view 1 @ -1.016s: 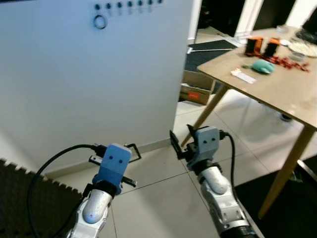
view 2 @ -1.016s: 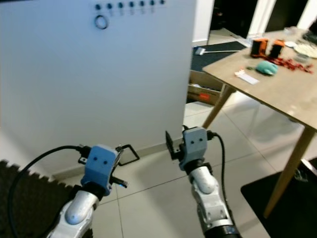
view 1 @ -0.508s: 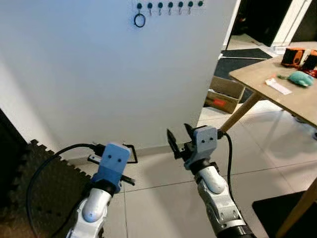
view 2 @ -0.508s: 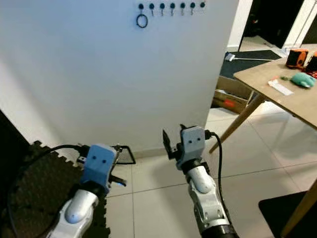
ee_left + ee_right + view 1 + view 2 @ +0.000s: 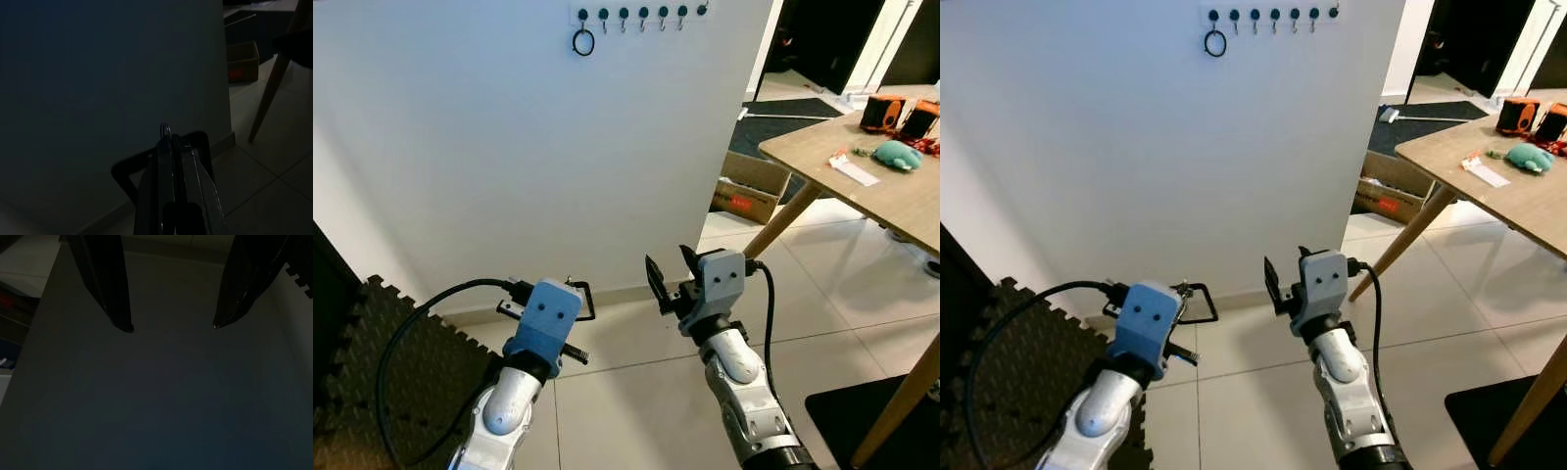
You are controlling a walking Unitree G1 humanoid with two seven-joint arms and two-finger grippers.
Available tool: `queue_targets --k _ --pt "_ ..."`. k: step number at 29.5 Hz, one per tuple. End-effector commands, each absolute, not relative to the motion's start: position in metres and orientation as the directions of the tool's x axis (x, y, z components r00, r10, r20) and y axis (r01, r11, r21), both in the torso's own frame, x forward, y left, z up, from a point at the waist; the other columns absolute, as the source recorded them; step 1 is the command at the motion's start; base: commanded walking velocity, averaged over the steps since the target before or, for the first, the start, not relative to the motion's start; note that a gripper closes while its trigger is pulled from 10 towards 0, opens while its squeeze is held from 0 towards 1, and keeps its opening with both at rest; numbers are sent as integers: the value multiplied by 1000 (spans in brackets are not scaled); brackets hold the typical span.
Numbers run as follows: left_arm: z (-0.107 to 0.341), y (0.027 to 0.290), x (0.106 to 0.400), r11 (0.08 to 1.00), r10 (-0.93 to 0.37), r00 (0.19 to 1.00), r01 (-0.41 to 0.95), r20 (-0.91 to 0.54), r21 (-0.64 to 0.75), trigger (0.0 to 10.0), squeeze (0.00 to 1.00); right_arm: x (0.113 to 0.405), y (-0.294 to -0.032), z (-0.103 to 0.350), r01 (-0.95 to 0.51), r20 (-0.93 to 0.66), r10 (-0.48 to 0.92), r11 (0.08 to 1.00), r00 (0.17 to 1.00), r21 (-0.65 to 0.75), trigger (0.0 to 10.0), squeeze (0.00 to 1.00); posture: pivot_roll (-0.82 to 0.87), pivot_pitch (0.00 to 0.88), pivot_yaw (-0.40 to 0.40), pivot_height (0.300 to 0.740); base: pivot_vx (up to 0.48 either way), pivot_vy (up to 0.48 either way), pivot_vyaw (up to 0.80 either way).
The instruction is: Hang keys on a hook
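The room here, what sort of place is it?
Probably a home, near an entry or dining area: a row of wall hooks with a ring hanging, a wooden table, tiled floor.

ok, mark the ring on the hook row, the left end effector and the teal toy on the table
ring [image 5: 583,42], left eye view, on its lower rim
left end effector [image 5: 168,142], left wrist view, between the fingertips
teal toy [image 5: 899,154], left eye view, middle of its body
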State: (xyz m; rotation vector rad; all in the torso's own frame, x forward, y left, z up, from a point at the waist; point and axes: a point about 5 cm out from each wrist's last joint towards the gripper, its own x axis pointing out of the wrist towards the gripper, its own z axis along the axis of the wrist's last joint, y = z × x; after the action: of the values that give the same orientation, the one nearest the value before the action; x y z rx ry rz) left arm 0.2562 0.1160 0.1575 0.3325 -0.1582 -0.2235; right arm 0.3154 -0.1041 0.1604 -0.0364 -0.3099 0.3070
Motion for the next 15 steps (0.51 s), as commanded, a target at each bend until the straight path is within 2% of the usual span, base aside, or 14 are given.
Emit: queue_targets --k 1,5,15 --pt "156 115 256 915 -249 962 194 116 353 10000 0 314 -106 155 -287 278 295 955 914 -70 10000 0 143 157 -13 740 247 -307 0" --pt "155 115 257 914 -242 964 188 113 359 10000 0 314 -106 155 -288 278 296 955 914 -70 10000 0 143 158 -13 740 356 -279 0" --pt "154 117 257 917 -232 967 181 106 355 10000 0 314 -106 155 -289 277 297 955 914 -70 10000 0 144 160 -13 740 405 0 0"
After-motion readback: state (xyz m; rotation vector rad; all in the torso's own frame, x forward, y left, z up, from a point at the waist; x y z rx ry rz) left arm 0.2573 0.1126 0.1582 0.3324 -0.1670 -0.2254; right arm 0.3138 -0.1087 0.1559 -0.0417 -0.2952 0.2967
